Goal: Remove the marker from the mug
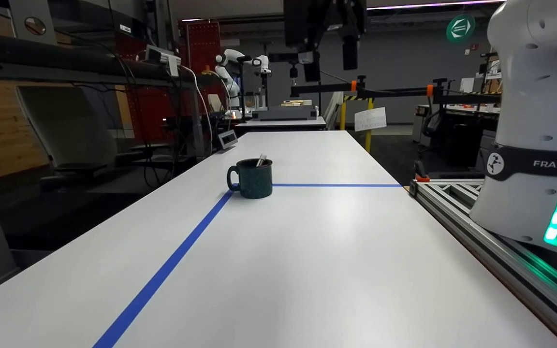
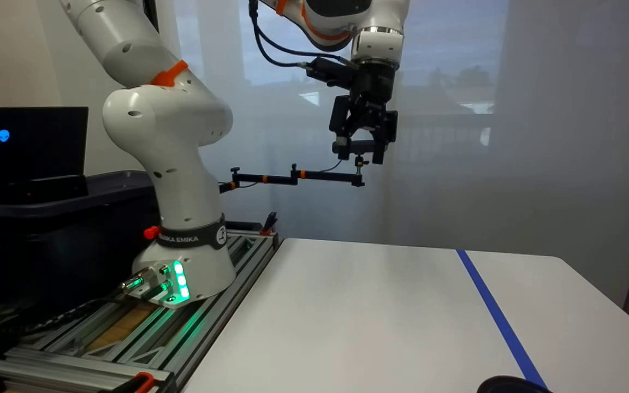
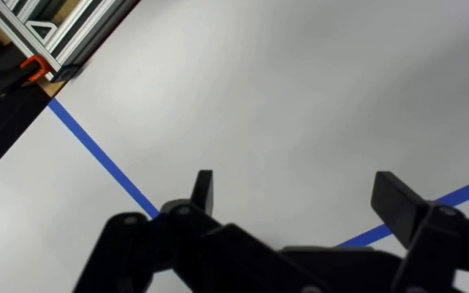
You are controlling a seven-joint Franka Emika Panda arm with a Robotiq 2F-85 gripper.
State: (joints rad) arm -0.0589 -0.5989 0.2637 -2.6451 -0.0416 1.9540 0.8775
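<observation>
Marker (image 1: 261,160), slim, stick-like, pale visible end: inside the round dark teal loop-handled mug (image 1: 255,182), leaning right, left of centre on the white flat desk (image 1: 331,270). White jointed arm (image 2: 170,131) in an exterior view: lower links left, elbow cut off by top edge, wrist right, pointing down; black two-finger gripper (image 2: 361,154) high over desk, fingers spread wide. Marker visible in an exterior view only; wrist view shows blue tape strips (image 3: 104,158), silver metal rails (image 3: 90,27) far left.
</observation>
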